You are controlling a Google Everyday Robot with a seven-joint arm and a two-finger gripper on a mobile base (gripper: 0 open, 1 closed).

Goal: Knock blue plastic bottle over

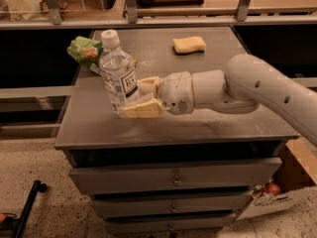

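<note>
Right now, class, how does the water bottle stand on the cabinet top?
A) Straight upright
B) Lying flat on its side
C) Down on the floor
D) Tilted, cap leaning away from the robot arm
D: the blue plastic bottle tilts with its cap toward the green snack bag, while the gripper sits against its lower part.

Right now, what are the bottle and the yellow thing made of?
The bottle looks like clear, shiny plastic: you see through it. The yellow block seems a soft, matte sponge, maybe. The gripper sits at the bottle's base.
</note>
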